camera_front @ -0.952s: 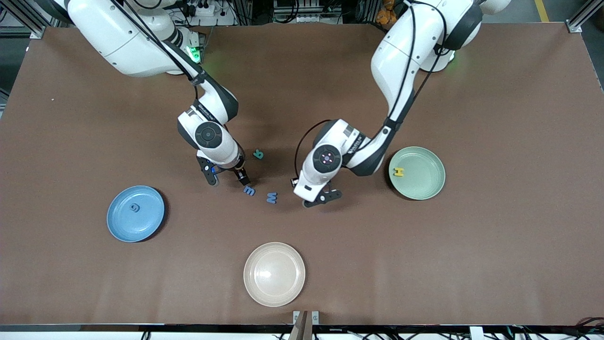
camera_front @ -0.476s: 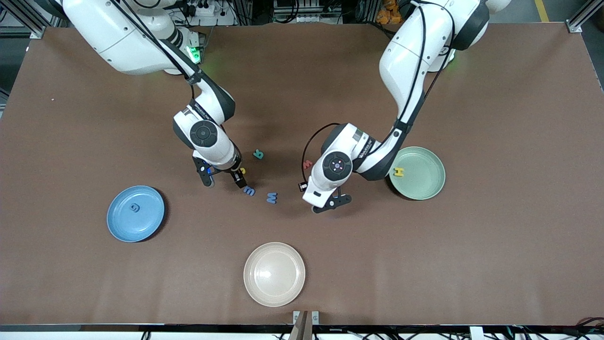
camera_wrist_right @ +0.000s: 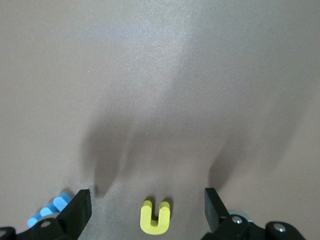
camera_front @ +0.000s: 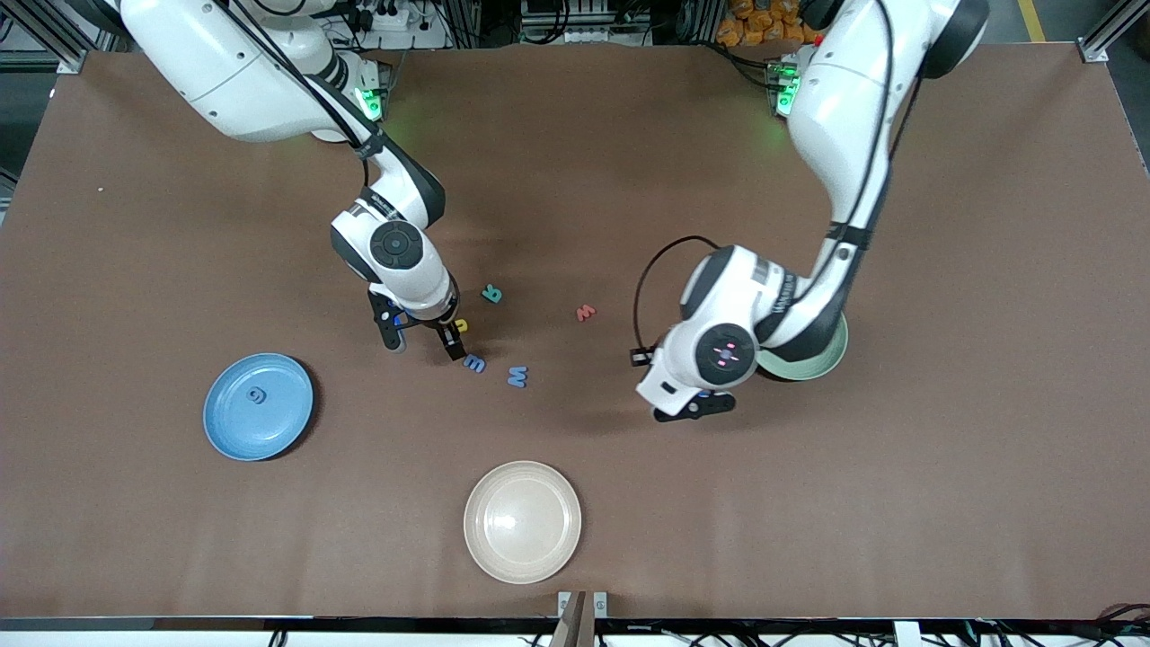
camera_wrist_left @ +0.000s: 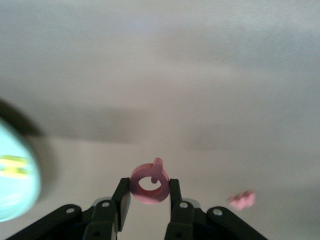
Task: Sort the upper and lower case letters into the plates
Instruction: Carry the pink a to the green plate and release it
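My left claw (camera_wrist_left: pixel 149 191) is clamped on a red ring-shaped letter (camera_wrist_left: pixel 136 184), up over bare tabletop (camera_front: pixel 809 503) at about eight o'clock of the pale green plate (camera_front: pixel 834 352). My right claw (camera_front: pixel 423 341) is spread wide, low at the tabletop, with a finger on either side of the yellow letter (camera_wrist_right: pixel 155 218). From that letter, the teal letter (camera_front: pixel 491 293) lies at one o'clock and two blue letters (camera_front: pixel 474 363) at five. The blue plate (camera_front: pixel 225 431), at eight o'clock, holds one letter (camera_front: pixel 258 394).

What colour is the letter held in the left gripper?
Pink-red; the small ring-shaped toy letter shows best in the left wrist view.
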Motion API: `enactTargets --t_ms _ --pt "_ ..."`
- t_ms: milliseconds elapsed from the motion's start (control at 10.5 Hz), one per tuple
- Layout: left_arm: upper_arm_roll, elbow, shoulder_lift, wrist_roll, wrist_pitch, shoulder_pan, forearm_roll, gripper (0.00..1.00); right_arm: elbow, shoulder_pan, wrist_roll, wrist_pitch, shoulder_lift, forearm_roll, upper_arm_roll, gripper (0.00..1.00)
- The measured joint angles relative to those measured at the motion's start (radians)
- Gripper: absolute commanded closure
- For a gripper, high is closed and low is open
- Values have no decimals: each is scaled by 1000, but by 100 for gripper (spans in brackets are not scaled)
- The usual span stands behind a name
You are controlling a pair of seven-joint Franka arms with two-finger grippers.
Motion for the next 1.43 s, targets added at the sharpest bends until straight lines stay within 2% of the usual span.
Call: enactTargets --t_ms 190,286,476,571,667,762,857,1238,1333,1429 --pt "3 -20 -57 224 -164 80 71 68 -2 1 10 3 0 -2 3 0" --pt "4 -66 -97 312 -195 121 112 68 -3 2 16 8 1 -2 9 0" --pt "3 -224 -178 439 -155 202 171 68 -5 4 25 10 2 -3 16 0" --pt "4 -310 -199 490 -60 234 176 66 -7 4 27 11 2 -3 16 0" --pt "4 -401 -208 522 52 259 177 52 -9 4 29 12 4 -4 17 0" --pt "3 -474 -209 542 133 277 177 13 -11 4 31 13 6 -4 17 0" --pt "3 -512 -210 547 165 282 177 0 -11 4 32 16 8 -5 17 0" --pt "-24 -522 -235 472 171 267 176 0 -12 4 35 20 10 -7 17 0" --pt "-64 -514 -244 380 174 259 176 0 -13 4 35 20 10 -7 16 0" --pt "-129 -491 -248 253 179 248 176 0 -13 4 35 20 11 -8 17 9"
